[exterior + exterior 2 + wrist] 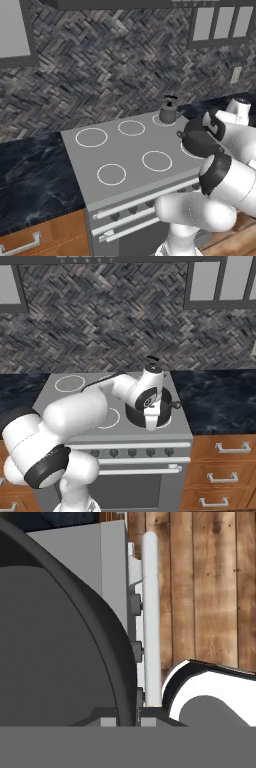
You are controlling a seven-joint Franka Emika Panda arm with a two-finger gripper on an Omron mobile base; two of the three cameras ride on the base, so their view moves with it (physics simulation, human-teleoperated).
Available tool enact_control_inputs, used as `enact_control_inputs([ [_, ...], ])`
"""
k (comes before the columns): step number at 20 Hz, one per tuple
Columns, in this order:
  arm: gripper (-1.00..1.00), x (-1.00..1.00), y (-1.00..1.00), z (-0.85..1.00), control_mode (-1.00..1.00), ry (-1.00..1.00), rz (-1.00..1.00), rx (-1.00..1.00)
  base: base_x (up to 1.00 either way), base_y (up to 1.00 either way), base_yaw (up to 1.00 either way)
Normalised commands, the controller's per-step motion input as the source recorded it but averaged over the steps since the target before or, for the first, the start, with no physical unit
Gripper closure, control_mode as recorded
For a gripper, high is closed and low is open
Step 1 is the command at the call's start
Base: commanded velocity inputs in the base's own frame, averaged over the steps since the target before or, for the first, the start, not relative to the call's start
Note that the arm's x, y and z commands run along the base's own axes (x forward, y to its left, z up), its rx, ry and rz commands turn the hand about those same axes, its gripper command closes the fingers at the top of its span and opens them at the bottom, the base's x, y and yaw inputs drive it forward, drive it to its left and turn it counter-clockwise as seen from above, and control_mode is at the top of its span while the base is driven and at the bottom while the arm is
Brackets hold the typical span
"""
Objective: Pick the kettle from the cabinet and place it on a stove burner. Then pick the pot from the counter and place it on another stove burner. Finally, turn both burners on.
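Dark grey pot | wide, low, lidless | on stove

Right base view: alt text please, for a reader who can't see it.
The white arm's gripper pinches the near rim of the pot on the cooktop's front right burner. The kettle sits behind it on a rear burner, with counter to the right.

You're looking into the pot at close range, its dark rim curving between the fingertips | grey stove edge, knobs, white oven handle beyond | wooden floor behind
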Motion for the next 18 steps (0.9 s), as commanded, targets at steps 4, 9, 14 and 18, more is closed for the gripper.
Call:
enact_control_inputs([
  [4, 1.00, 0.11, -0.01, -0.09, -1.00, 0.00, 0.00, 0.00, 0.00, 0.00, 0.00],
  [9, 1.00, 0.08, -0.06, -0.10, -1.00, 0.00, 0.00, 0.00, 0.00, 0.00, 0.00],
  [14, 1.00, 0.08, -0.09, -0.11, -1.00, 0.00, 0.00, 0.00, 0.00, 0.00, 0.00],
  [18, 1.00, 0.13, -0.08, -0.10, -1.00, 0.00, 0.00, 0.00, 0.00, 0.00, 0.00],
])
